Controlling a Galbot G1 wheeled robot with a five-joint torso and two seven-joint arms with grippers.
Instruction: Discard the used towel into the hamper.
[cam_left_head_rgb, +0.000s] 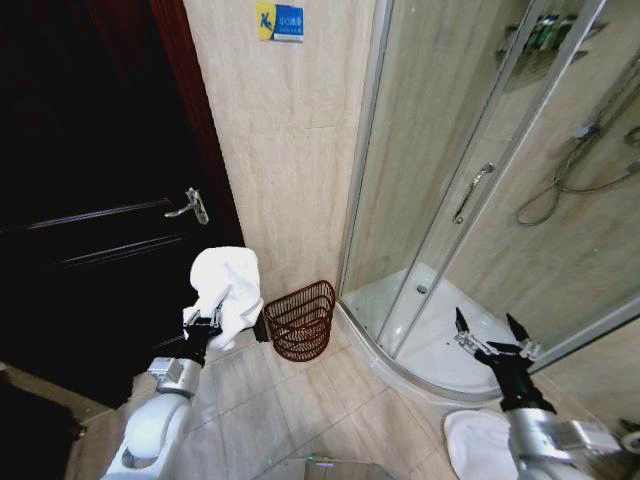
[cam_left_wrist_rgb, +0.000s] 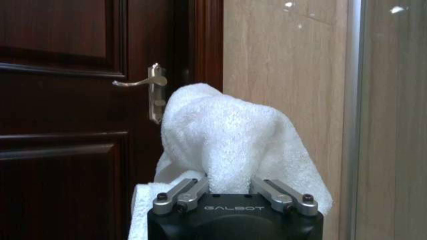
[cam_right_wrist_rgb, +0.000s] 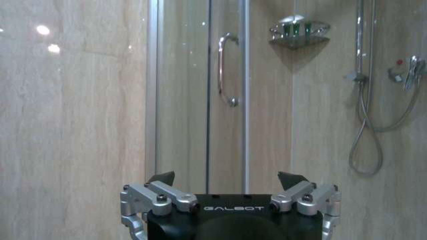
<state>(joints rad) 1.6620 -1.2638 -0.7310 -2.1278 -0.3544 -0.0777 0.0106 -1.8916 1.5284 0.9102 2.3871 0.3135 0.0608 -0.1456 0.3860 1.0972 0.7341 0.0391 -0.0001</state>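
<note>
The left gripper (cam_left_head_rgb: 203, 322) is raised at the robot's front left, fingers closed on a bunched white terry towel (cam_left_head_rgb: 227, 285) that stands up above the fingertips and drapes over them. In the left wrist view the same left gripper (cam_left_wrist_rgb: 233, 192) has both metal fingers (cam_left_wrist_rgb: 180, 194) pressed into the base of the towel (cam_left_wrist_rgb: 230, 145), with folds hanging down each side.

The right gripper (cam_left_head_rgb: 493, 340) is held at the robot's front right, above the curved white shower tray (cam_left_head_rgb: 440, 345), fingers spread wide and holding nothing. The right wrist view shows the right gripper (cam_right_wrist_rgb: 227, 181) with both dark fingertips well apart.

The small dark reddish-brown openwork wire hamper (cam_left_head_rgb: 301, 320) stands on the beige tiled floor (cam_left_head_rgb: 300, 410) against the beige tiled wall (cam_left_head_rgb: 290, 150). It sits between the dark wooden door (cam_left_head_rgb: 90, 200) and the glass shower enclosure (cam_left_head_rgb: 450, 180), just to the right of the towel and lower than it.

A silver lever door handle (cam_left_wrist_rgb: 148, 82) is mounted on the door behind the towel.
</note>
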